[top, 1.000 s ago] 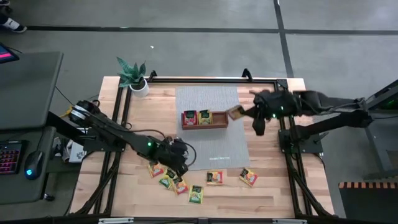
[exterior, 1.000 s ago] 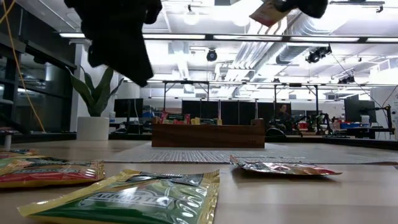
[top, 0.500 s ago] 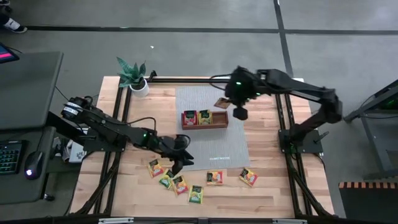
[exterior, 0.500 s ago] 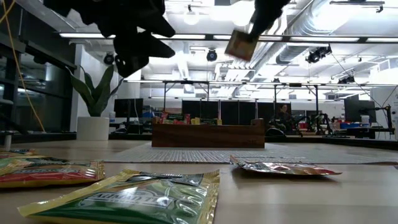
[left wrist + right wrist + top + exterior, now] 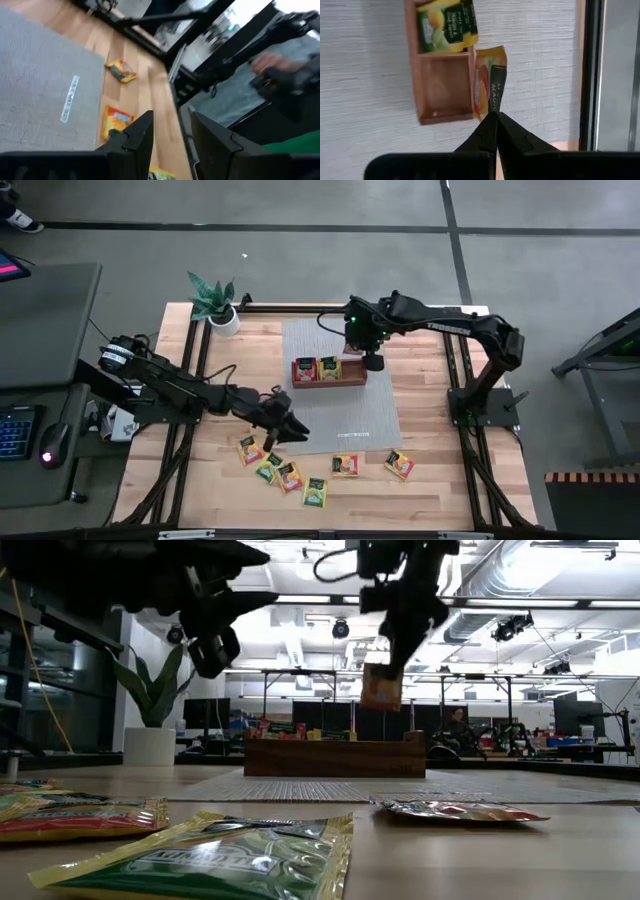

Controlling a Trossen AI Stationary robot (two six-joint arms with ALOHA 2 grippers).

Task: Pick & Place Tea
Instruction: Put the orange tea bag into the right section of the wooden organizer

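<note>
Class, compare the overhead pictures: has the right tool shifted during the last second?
Yes. The right tool, shut on an orange tea packet, moved a short way from over the mat's right edge to the wooden tray's right end.

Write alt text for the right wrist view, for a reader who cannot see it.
The right hand, shut, dangles an orange tea packet by its edge beside the empty end compartment of a wooden tray on a grey mat. The next compartment holds yellow-green packets.

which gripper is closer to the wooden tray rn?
Right. The right gripper hangs just above the wooden tray at its empty end compartment, shut on an orange tea packet. The left gripper is open, off the tray, over the mat's near-left edge.
</note>
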